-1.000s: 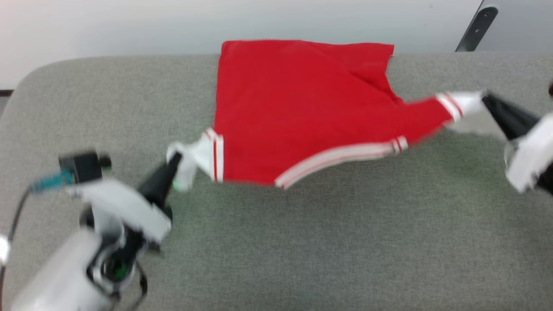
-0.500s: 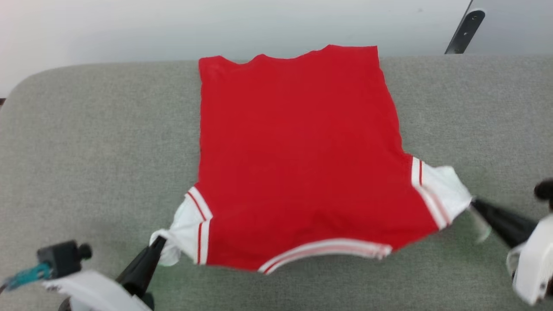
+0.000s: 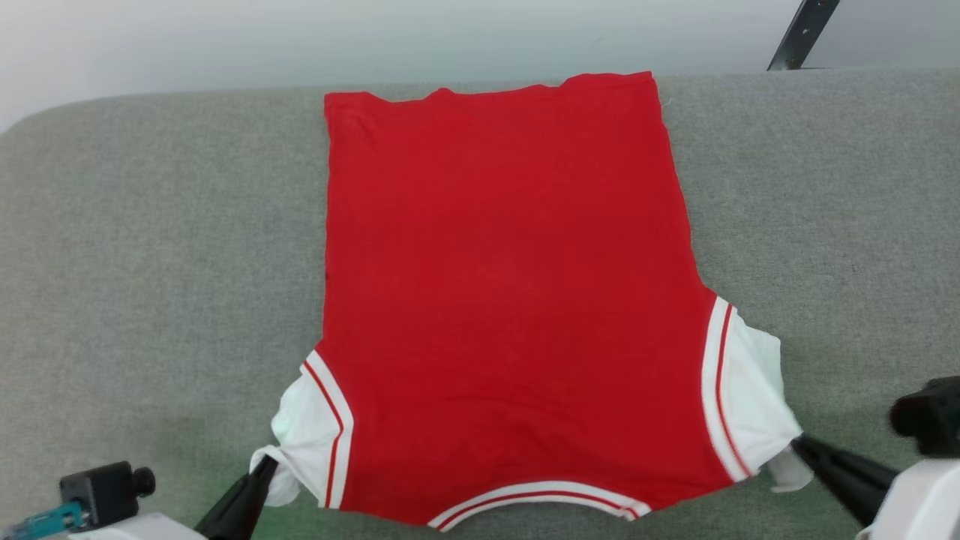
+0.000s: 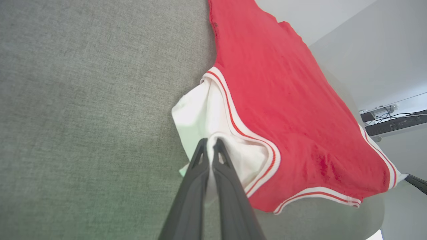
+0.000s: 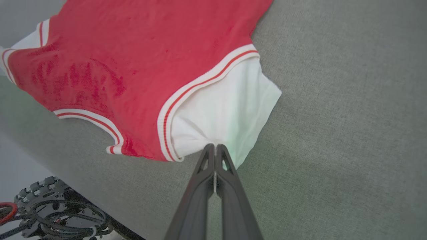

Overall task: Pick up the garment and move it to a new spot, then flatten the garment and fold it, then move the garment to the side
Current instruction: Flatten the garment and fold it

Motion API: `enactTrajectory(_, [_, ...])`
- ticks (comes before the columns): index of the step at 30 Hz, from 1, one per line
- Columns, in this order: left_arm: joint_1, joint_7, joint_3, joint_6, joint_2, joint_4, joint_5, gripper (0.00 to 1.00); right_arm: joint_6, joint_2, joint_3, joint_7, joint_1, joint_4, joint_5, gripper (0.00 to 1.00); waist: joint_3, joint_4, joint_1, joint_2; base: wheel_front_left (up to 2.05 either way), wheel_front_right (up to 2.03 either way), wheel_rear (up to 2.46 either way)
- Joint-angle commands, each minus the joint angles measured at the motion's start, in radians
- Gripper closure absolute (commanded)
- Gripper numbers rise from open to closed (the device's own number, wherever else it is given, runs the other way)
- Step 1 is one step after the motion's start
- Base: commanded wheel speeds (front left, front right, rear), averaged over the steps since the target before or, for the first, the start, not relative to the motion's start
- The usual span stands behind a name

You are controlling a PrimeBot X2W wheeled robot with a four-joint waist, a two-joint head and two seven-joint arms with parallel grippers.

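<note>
**Item:** garment (image 3: 510, 300), red, plain back up. Spread on the grey tabletop (image 3: 150, 262). The hem (image 3: 487, 88) is at the far edge and the neckline trim (image 3: 532, 499) is nearest the robot.

**Condition:** The body is largely smooth, with slight ripples along the hem. The left sleeve (image 3: 304, 427) is bunched and twisted at its tip. The right sleeve (image 3: 754, 397) lies fuller, drawn to a point where it is pinched.

**Left claw** (image 3: 264, 466): fingers pressed together on the tip of the left sleeve, low over the tabletop.

**Right claw** (image 3: 801, 442): fingers pressed together on the outer corner of the right sleeve, likewise low.

**Step in hand (judged):** flattening, with the spread nearly laid and folding not yet begun.

**Handling notes:**
- Draw both sleeves outward and slightly toward the robot in equal measure, so the shoulder line sets straight.
- Bring each sleeve down onto the tabletop before letting go; a release from above would leave it crumpled.
- Give the left sleeve extra outward pull to undo its twist.
- Avoid pushing away from the robot, since the hem sits at the far edge and could slip over.
</note>
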Motion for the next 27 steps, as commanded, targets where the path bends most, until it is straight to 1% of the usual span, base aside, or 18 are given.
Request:
enactTrajectory(1, [-0.02, 0.001, -0.009, 0.009, -0.016, 0.028, 0.014, 1.0, -0.001, -0.003, 0.021, 0.004, -0.01, 0.018, -0.014, 1.0, 0.003, -0.002, 0.0, 0.0, 0.0, 0.0, 0.0])
enactTrajectory(2, [-0.02, 0.001, -0.009, 0.009, -0.016, 0.028, 0.014, 1.0, -0.001, -0.003, 0.021, 0.004, -0.01, 0.018, -0.014, 1.0, 0.003, -0.002, 0.0, 0.0, 0.0, 0.0, 0.0])
enactTrajectory(5, [-0.046, 0.013, -0.046, 0.016, -0.039, 0.091, 0.052, 1.0, -0.001, -0.011, 0.062, -0.005, -0.033, 0.074, -0.03, 1.0, 0.006, -0.003, 0.0, 0.0, 0.0, 0.0, 0.0])
enactTrajectory(10, [-0.097, 0.028, -0.108, 0.028, -0.084, 0.201, 0.121, 1.0, -0.001, -0.022, 0.141, -0.046, -0.079, 0.202, -0.036, 1.0, 0.016, 0.0, 0.0, 0.0, 0.0, 0.0, 0.0])
enactTrajectory(13, [-0.125, 0.038, -0.138, 0.027, -0.122, 0.256, 0.144, 1.0, -0.001, -0.033, 0.193, -0.084, -0.111, 0.284, -0.046, 1.0, 0.026, 0.006, 0.0, 0.0, 0.0, 0.0, 0.0])
enactTrajectory(20, [-0.16, 0.084, -0.216, 0.051, -0.165, 0.386, 0.21, 1.0, -0.002, -0.048, 0.317, -0.158, -0.174, 0.442, -0.063, 1.0, 0.043, 0.015, 0.0, 0.0, 0.0, 0.0, 0.0])
enactTrajectory(24, [-0.165, 0.08, -0.226, 0.034, -0.198, 0.417, 0.202, 1.0, -0.002, -0.05, 0.371, -0.187, -0.204, 0.509, -0.063, 1.0, 0.047, 0.013, 0.0, 0.0, 0.0, 0.0, 0.0])
enactTrajectory(27, [-0.167, 0.077, -0.228, 0.026, -0.209, 0.429, 0.199, 1.0, -0.003, -0.05, 0.394, -0.205, -0.222, 0.539, -0.055, 1.0, 0.046, 0.012, 0.0, 0.0, 0.0, 0.0, 0.0])
